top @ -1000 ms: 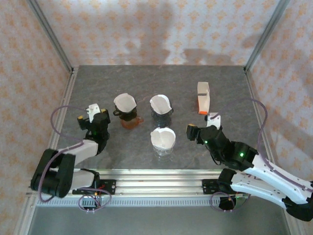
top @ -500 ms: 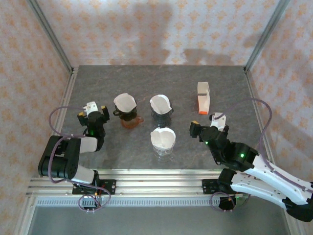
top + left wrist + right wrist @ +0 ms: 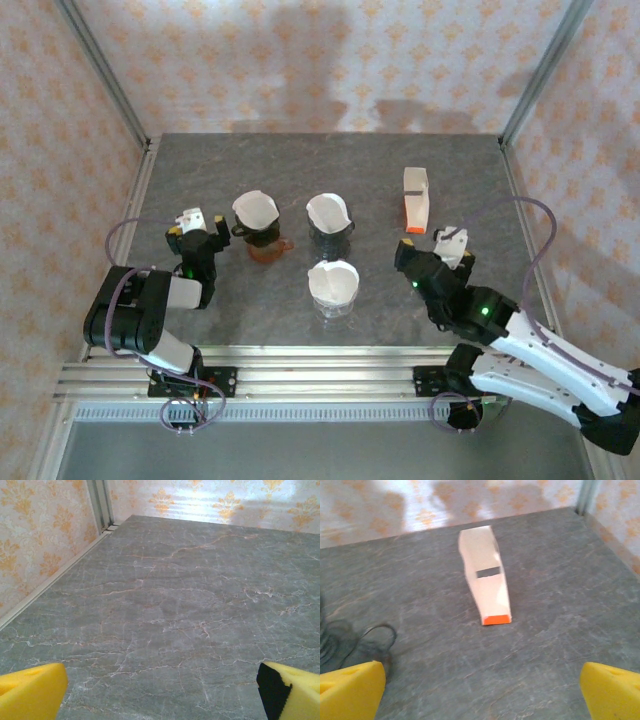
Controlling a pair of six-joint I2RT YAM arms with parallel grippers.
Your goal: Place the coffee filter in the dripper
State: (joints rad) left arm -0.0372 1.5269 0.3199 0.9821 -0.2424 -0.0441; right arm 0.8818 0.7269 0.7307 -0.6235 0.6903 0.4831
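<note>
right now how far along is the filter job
Done, apparently: white filters sit in the back left dripper, back middle dripper and front dripper. In hand: nothing; left gripper and right gripper are open and empty. Left: seemingly nothing, unless a filter needs seating.

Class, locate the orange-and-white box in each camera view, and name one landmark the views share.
Top external: box back right on the table, beyond the right gripper.
Right wrist: box upper centre, orange end nearest.
Left wrist: faces the far-left corner instead.
Shared landmark: the patterned wall.
</note>
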